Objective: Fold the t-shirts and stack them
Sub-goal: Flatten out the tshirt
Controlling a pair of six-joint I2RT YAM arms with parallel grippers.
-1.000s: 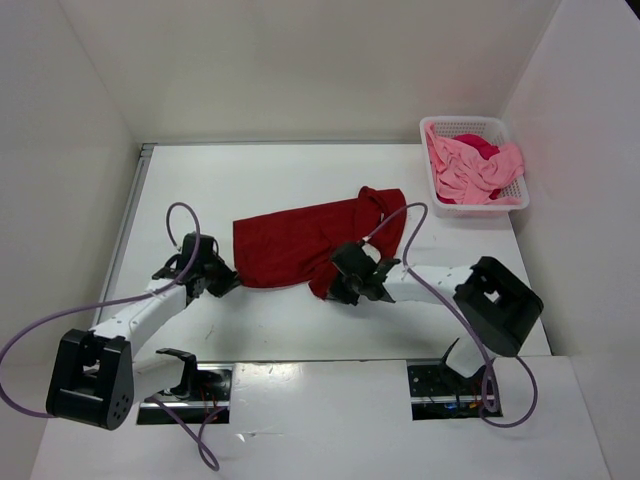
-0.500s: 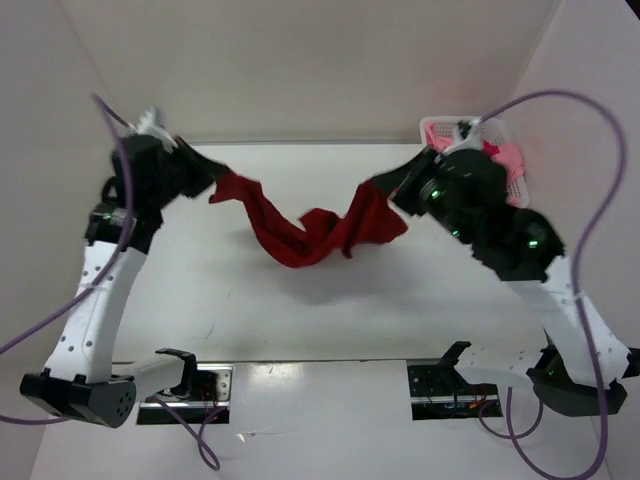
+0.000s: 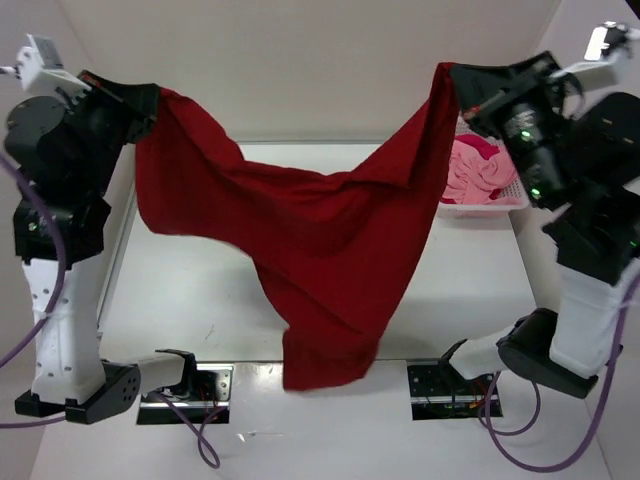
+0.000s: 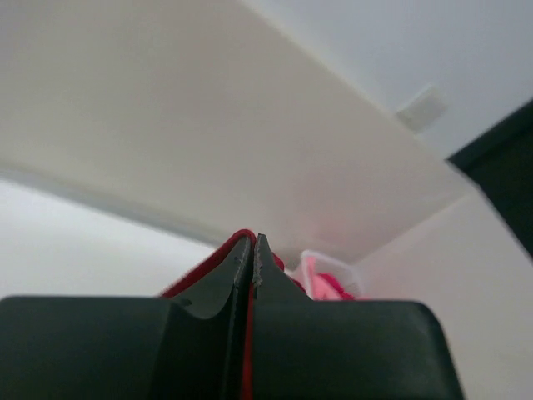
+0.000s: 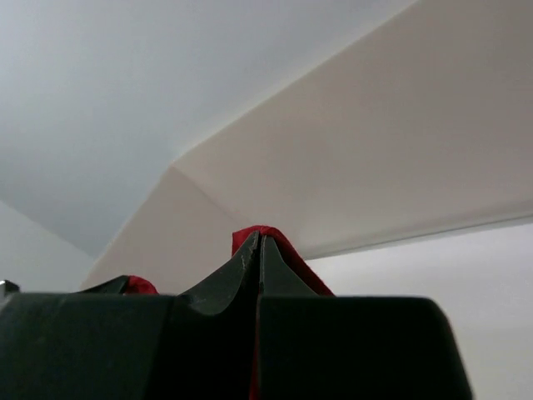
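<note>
- At far left, high above the white tabletop, the left gripper is clamped shut on one upper corner of the dark red cloth t-shirt. The left wrist view shows a red edge of cloth pinched between its closed black fingers.
- Across the middle, the dark red t-shirt hangs in the air between both arms. It sags in a deep swag whose lowest fold drops in front of the near table edge. Judged purpose: lifting it by two corners lets its own weight pull the cloth open, so that it can be laid flat for folding.
- At upper right, the right gripper is likewise closed on the opposite corner, and red cloth peeks above its tip in the right wrist view. The two grips stand well apart, which holds the shirt spread between them.
- At the right rear of the table, the white plastic mesh basket holds the light pink cloth t-shirt and the bright magenta-pink cloth t-shirt. Both are crumpled together, not yet folded, and partly hidden behind the hanging shirt.
- Count: two arms, two grippers, one basket, and three t-shirts (one held aloft, two in the basket). No folded stack is visible.
</note>
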